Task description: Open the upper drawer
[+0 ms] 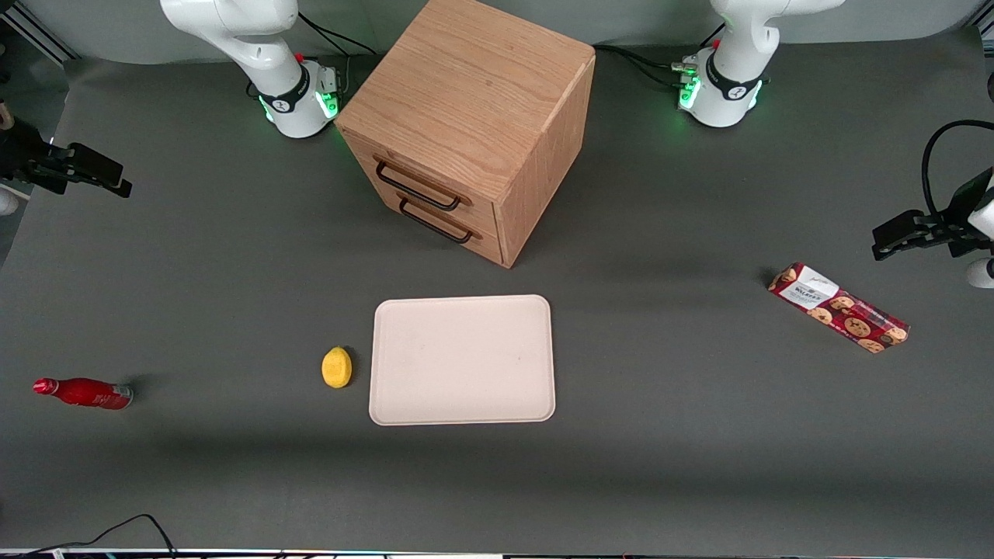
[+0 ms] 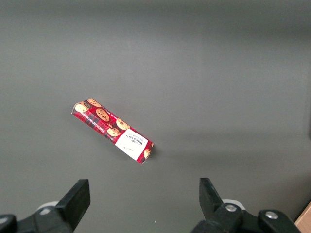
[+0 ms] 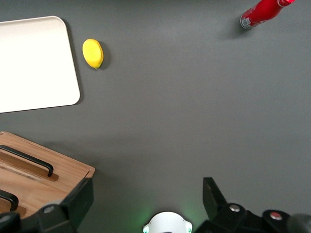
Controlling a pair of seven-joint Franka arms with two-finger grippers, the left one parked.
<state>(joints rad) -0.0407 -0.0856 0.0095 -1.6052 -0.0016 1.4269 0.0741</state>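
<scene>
The oak cabinet (image 1: 474, 85) stands between the two arm bases, and both of its drawers sit flush. The upper drawer (image 1: 435, 180) carries a long thin black bar handle (image 1: 417, 189), just above the lower drawer's like handle (image 1: 435, 223). In the right wrist view, only an end of the upper drawer's handle (image 3: 6, 198) shows, beside the lower handle (image 3: 28, 160). My right gripper (image 1: 109, 177) hangs open and empty at the working arm's end of the table, well apart from the cabinet. Its fingers (image 3: 81, 194) stand wide over bare mat, with the gripper (image 3: 147, 190) holding nothing.
A cream tray (image 1: 462, 404) lies in front of the cabinet, nearer the front camera, with a yellow lemon (image 1: 336, 367) beside it. A red bottle (image 1: 84, 393) lies toward the working arm's end. A cookie box (image 1: 839, 307) lies toward the parked arm's end.
</scene>
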